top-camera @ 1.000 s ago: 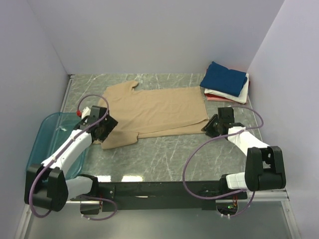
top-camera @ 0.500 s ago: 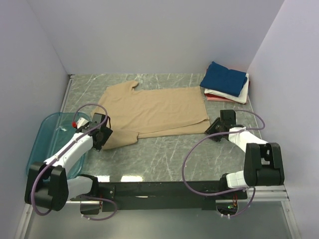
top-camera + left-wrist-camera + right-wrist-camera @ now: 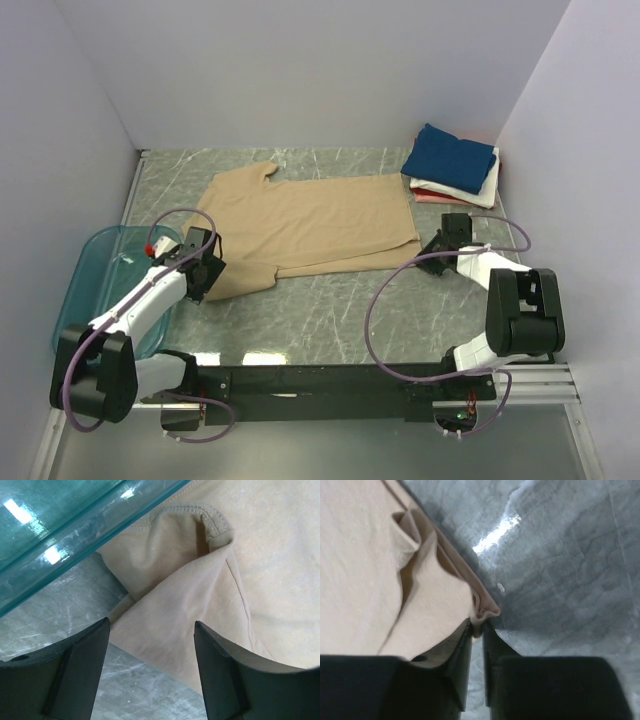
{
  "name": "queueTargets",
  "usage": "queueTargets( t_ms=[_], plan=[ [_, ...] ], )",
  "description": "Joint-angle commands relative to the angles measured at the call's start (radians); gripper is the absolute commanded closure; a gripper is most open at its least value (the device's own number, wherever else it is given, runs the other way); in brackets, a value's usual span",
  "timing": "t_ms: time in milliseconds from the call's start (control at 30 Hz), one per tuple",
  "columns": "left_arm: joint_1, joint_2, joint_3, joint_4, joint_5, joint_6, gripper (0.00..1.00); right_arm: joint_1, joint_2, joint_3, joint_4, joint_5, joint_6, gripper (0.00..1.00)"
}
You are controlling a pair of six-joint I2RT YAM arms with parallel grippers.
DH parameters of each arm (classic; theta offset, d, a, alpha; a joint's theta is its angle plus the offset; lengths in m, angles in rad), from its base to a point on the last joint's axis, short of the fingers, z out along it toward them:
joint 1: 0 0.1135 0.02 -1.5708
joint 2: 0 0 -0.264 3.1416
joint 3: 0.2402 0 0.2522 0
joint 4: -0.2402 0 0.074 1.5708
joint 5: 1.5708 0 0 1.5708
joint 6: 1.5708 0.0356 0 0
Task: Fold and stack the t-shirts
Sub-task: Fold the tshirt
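Lying spread over the middle of the marbled surface (image 3: 330,310), the tan t-shirt (image 3: 310,225) has one sleeve out toward 11 o'clock, the other toward 7 o'clock, and its hem toward 3 o'clock.

The left end effector (image 3: 150,630) hangs at the shirt's 7 o'clock sleeve. Its fingers stand wide apart with nothing gripped. In the wrist view the folded-over sleeve edge lies below and ahead of the gap.

The teal tub (image 3: 95,270) sits at 8 o'clock on the surface. Its translucent rim passes just beside that sleeve.

The right end effector (image 3: 478,630) is at the near hem corner, about 4 o'clock from the shirt's middle. Its fingers are drawn nearly together and clamped on a small bunched fold of the tan hem, which puckers just above the fingertips.

At 1 o'clock, near the far right corner and right beside the tan shirt, is a stack of folded shirts. The navy shirt (image 3: 450,157) is on top, with the white shirt (image 3: 470,190) under it. The pinkish-red shirt (image 3: 432,198) at the bottom shows only as a thin edge.
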Motion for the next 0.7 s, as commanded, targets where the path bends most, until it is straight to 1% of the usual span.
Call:
queueTargets(
  t_ms=[0, 33, 67, 133, 267, 533, 667],
  plan=[
    [-0.003, -0.033, 0.04, -0.028, -0.029, 0.008, 0.27, -0.012, 0.035, 0.026, 0.012, 0.037, 0.0, 0.83],
    [-0.003, -0.042, 0.04, -0.036, -0.029, 0.009, 0.27, -0.017, 0.032, 0.02, 0.009, 0.041, 0.0, 0.92],
    [-0.003, -0.049, 0.045, -0.04, -0.032, 0.011, 0.27, -0.021, 0.023, 0.017, 0.006, 0.043, -0.003, 0.98],
    [-0.003, -0.066, 0.045, -0.048, -0.034, 0.017, 0.27, -0.032, 0.011, 0.016, -0.014, 0.061, -0.009, 1.0],
    [-0.003, -0.091, 0.059, -0.083, -0.043, 0.031, 0.27, -0.063, -0.073, -0.013, -0.055, 0.084, -0.018, 1.0],
    [-0.003, -0.155, 0.056, -0.12, -0.026, 0.034, 0.28, -0.158, -0.233, -0.101, -0.167, 0.046, -0.035, 1.0],
    [-0.007, -0.18, 0.031, -0.131, -0.006, 0.02, 0.28, -0.204, -0.325, -0.133, -0.212, 0.017, -0.056, 1.0]
  ],
)
